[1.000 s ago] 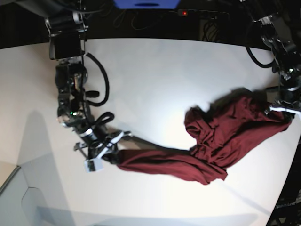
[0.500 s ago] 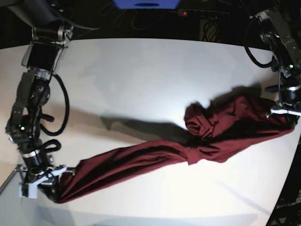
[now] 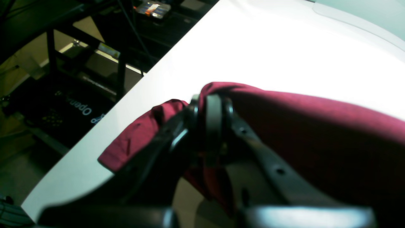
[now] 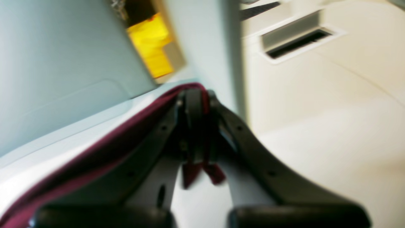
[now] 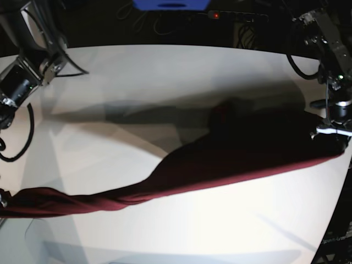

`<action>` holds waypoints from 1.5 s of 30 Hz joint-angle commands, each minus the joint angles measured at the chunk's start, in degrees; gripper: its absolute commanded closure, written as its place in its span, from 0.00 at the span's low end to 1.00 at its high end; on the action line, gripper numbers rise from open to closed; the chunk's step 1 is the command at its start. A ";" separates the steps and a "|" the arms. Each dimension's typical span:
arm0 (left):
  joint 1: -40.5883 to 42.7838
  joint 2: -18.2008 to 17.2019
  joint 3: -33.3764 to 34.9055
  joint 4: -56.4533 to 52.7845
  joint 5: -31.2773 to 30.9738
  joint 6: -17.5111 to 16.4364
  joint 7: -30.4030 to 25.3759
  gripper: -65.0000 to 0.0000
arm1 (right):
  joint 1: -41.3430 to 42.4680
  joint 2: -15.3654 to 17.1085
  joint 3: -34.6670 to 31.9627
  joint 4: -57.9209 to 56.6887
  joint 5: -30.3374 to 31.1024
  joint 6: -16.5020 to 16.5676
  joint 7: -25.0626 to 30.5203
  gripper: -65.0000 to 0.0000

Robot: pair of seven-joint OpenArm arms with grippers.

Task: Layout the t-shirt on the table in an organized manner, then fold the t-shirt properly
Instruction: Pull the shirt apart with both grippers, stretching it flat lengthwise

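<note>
Burgundy knit cloth, the t-shirt [image 5: 220,159], is hanging as one long twisted band across the white worktop [image 5: 165,82], running in the base view from the lower left edge up to the right edge. Its widest, darkest part is lying toward the right half, while the left portion is narrowing into a rope-like strand [image 5: 82,201] that is reaching the frame's left border. The left gripper [image 5: 331,132], at the right of the base view, is clenching one end of the t-shirt near the worktop's curved rim. In the left wrist view this left gripper [image 3: 210,107] is pressing its jaws together on a fold of the t-shirt [image 3: 316,133], with a small flap of cloth [image 3: 133,139] spilling toward the worktop's edge [image 3: 79,164] and dark floor showing beyond it. The right gripper [image 4: 196,101] is appearing partly at the left edge of the base view and in the right wrist view, where its jaws are pinching the other end of the t-shirt [image 4: 95,155]; a short tuft of cloth [image 4: 202,172] is dangling below the pinch. That view is blurred, and behind the gripper a pale surface and a yellow patch [image 4: 152,47] are showing without clear detail. Shadows of the cloth are falling across the worktop's middle.
</note>
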 commanded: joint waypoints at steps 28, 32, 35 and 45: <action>9.04 2.24 7.42 -3.64 0.14 0.40 -1.79 0.56 | -25.43 -6.27 7.21 3.56 0.73 0.27 1.85 0.68; 9.04 2.42 7.42 1.45 0.14 0.40 -1.79 0.55 | -27.28 -7.06 9.14 9.54 0.73 0.27 1.94 0.56; 8.25 2.42 7.33 4.44 0.14 0.58 -2.31 0.55 | -26.92 -8.56 12.92 14.55 0.73 0.45 2.03 0.54; -7.84 2.33 7.94 -5.93 0.75 0.49 -1.88 0.55 | -24.81 -8.56 1.58 16.13 0.65 1.77 1.59 0.49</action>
